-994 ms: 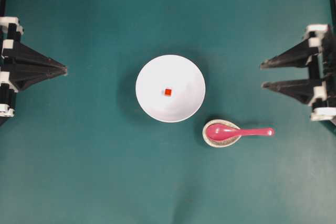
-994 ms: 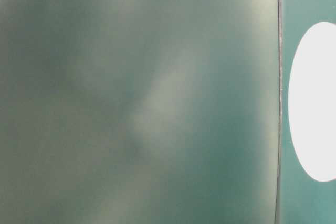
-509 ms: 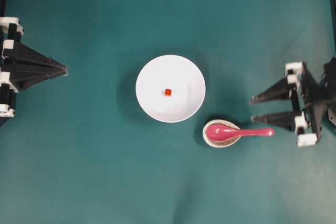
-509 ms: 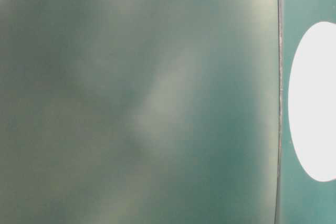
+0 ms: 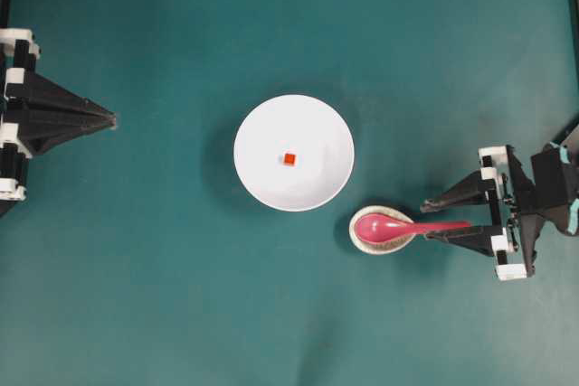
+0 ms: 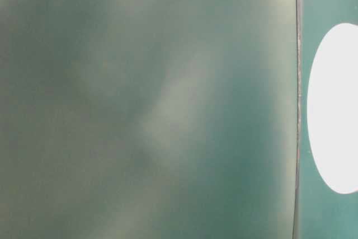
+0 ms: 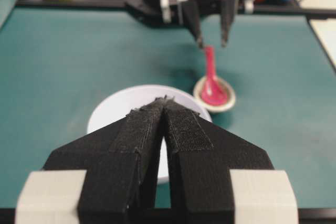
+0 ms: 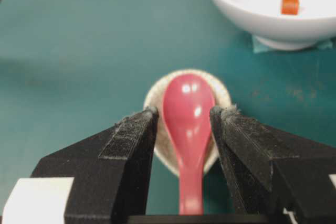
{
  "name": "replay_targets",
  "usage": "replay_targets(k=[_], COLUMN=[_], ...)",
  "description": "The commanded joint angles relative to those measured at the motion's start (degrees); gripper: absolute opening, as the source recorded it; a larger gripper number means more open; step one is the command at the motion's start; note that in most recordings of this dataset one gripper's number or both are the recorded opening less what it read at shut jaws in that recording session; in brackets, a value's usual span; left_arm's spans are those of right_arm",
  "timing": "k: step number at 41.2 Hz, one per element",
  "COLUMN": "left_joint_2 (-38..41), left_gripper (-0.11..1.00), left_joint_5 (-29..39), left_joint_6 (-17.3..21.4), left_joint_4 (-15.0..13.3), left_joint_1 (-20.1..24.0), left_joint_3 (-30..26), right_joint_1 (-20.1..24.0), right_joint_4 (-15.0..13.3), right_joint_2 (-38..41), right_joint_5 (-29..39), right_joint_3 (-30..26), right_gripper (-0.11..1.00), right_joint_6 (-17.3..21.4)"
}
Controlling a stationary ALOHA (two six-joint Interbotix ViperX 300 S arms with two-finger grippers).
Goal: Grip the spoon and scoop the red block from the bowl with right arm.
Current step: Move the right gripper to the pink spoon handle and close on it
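The right gripper (image 5: 432, 219) stood spread wide around the spoon (image 5: 398, 227) handle, with free room on either side of it. The speckled rest (image 5: 369, 243) sat under the scoop, just beside the bowl (image 5: 262, 183), leaving only a narrow gap between them. Open green mat (image 5: 181, 314) lay all around; the left gripper (image 5: 112, 119) sat well apart.

Pink spoon (image 5: 391, 227) beside bowl (image 5: 262, 183), red block (image 5: 289, 159) inside

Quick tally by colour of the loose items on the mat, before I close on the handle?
White: 1, the bowl
Pinkish-red: 1, the spoon
Orange-red: 1, the red block
Speckled off-white: 1, the spoon rest
Total: 4
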Motion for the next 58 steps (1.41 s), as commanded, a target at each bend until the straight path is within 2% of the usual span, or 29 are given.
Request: replay_targets(k=[1,22,38,48,58], left_joint_2=[0.53,0.44,0.26,0.26,0.26], left_gripper=[0.0,0.0,0.0,0.0,0.0], left_joint_5=[-0.26,0.44,0.44,0.44,0.44], left_joint_6=[0.09,0.09,-0.09,-0.09,-0.44], left_joint_4=[0.09,0.09,0.09,0.09,0.09], left_joint_1=[0.18,0.18,0.18,0.18,0.18], left_joint_3=[-1.58,-1.58,-1.58,-1.58,-1.67], right_joint_1=[0.7,1.93,2.37,2.37,2.37], right_joint_4=[0.35,0.44,0.44,0.62,2.55], right_joint_2=[1.23,7.73,11.6,11.69,11.69], right_joint_5=[-0.88,-1.85,-1.85,-1.85,-1.85], right_joint_3=[-0.79,-1.32,-1.67,-1.85,-1.93], right_gripper=[0.51,0.51,0.51,0.51,0.51], right_joint_6=[-0.09,0.0,4.22,4.57,4.57])
